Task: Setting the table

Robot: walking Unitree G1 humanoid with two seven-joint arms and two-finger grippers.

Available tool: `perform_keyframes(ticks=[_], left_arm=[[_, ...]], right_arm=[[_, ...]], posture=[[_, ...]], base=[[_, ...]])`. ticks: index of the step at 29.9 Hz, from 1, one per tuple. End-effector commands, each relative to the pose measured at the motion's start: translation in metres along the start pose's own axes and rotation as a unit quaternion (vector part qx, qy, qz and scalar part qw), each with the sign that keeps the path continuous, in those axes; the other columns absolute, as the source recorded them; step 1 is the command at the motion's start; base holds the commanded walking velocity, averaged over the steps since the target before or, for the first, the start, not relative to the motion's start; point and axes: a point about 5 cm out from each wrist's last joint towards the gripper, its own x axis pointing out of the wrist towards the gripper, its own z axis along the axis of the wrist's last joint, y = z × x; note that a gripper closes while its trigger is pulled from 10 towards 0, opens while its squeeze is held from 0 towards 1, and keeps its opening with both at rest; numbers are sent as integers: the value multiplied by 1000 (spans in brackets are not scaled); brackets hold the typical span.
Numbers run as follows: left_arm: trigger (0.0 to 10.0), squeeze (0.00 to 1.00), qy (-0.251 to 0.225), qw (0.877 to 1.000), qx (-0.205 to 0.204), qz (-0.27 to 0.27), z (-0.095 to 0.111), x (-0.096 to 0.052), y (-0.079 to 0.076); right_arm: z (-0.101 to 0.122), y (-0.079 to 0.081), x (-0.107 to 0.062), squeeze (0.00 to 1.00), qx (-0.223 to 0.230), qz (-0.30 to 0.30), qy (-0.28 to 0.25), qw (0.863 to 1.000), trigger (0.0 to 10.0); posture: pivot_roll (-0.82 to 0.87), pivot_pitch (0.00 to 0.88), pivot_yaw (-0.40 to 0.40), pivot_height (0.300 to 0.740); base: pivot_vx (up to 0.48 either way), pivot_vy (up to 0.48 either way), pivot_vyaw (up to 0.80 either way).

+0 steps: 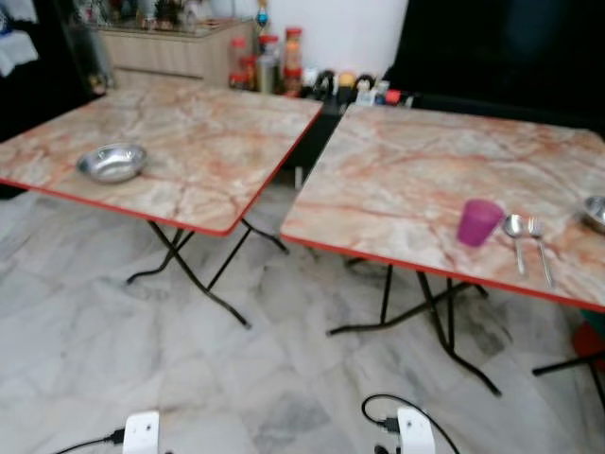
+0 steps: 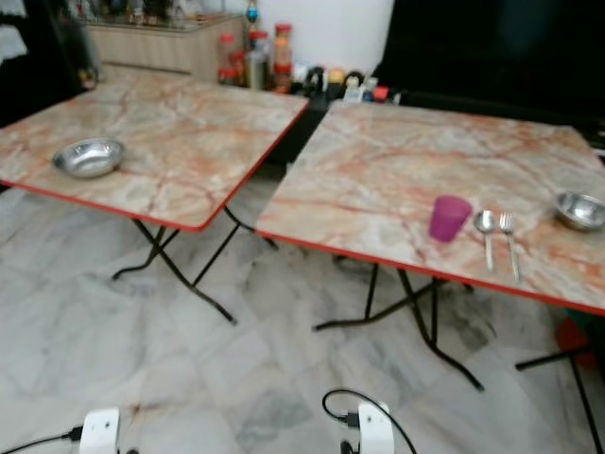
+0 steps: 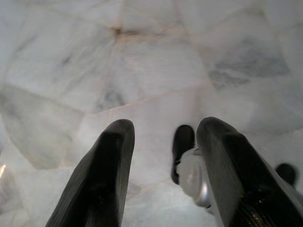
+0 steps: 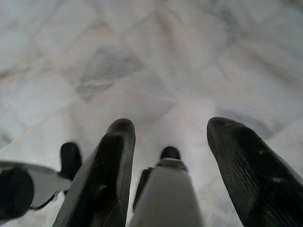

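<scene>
Both grippers, left [image 3: 163, 175] and right [image 4: 165, 175], hung open and empty over the floor because the purple plastic cup [image 1: 479, 222] stood out of reach.

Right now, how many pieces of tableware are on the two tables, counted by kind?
Steel bowls: 2, one on the left table, one near the right table's far right edge
Purple cup: 1
Spoon: 1
Fork: 1
Total: 5

The cup, spoon and fork lie side by side on the right table.
</scene>
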Motion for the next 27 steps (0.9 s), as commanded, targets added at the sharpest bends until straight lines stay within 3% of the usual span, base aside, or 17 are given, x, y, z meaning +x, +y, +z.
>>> perform_keyframes(ticks=[1, 16, 22, 27], left_arm=[[10000, 0, -2, 1000, 8, -12, 3, 1, -7], [10000, 0, -4, 1000, 10, -17, 3, 1, -9], [10000, 0, -4, 1000, 9, -19, 2, 0, -11], [10000, 0, -3, 1000, 9, -20, 1, 0, -12]], right_arm=[[2, -9, -1, 0, 5, -13, -3, 1000, 10000], [1, -9, -1, 0, 14, -15, -2, 1000, 10000], [1, -10, -1, 0, 7, -16, -1, 1000, 10000], [1, -11, -1, 0, 7, -16, -3, 1000, 10000]], posture=[[22, 0, -26, 740], [30, 0, -26, 740], [34, 0, -34, 740], [30, 0, -36, 740]], base=[[251, -300, 0], [250, -304, 0], [0, -397, -675], [0, -419, 0]])
